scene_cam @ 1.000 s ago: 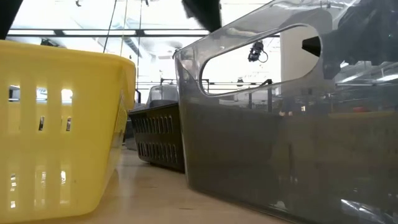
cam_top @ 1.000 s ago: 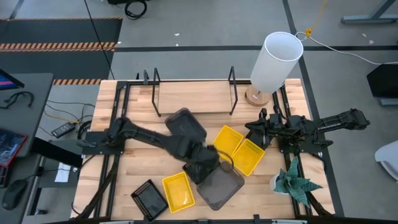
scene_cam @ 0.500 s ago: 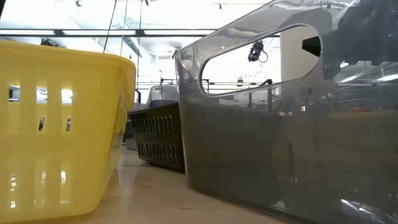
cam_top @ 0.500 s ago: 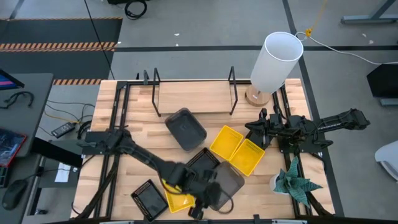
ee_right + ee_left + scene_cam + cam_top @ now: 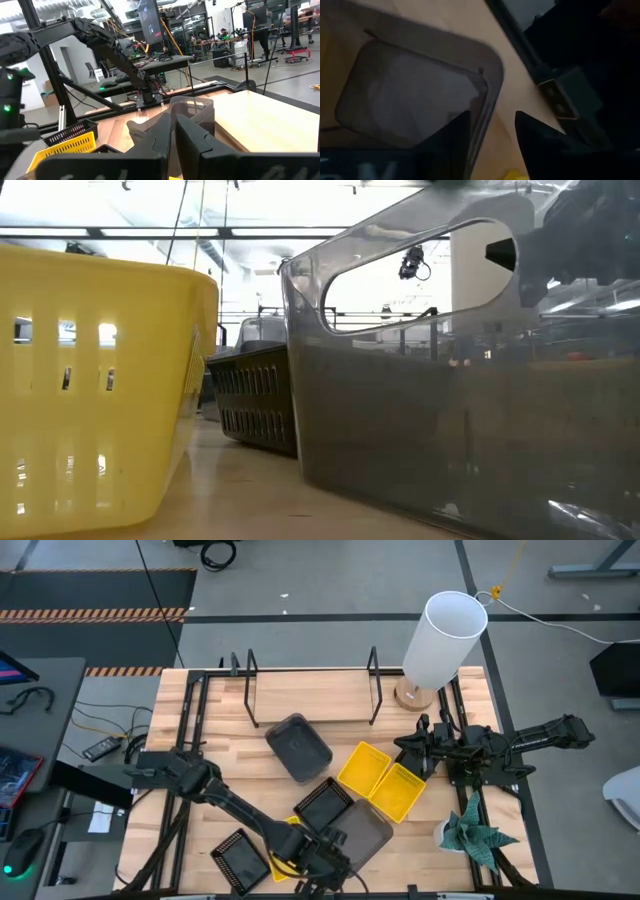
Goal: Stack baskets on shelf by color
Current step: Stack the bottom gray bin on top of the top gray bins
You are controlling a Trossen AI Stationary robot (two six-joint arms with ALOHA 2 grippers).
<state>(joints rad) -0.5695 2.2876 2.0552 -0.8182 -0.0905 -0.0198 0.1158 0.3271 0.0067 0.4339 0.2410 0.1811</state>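
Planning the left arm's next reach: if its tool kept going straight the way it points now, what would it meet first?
Most likely the rim of the grey basket near the table's front edge: the open left tool straddles that rim in its wrist view. Depth is unclear, so contact may be close.

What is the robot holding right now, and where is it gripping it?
Nothing is held. The left gripper is open, its fingers straddling the rim of a grey basket. The right gripper is parked, apparently shut.
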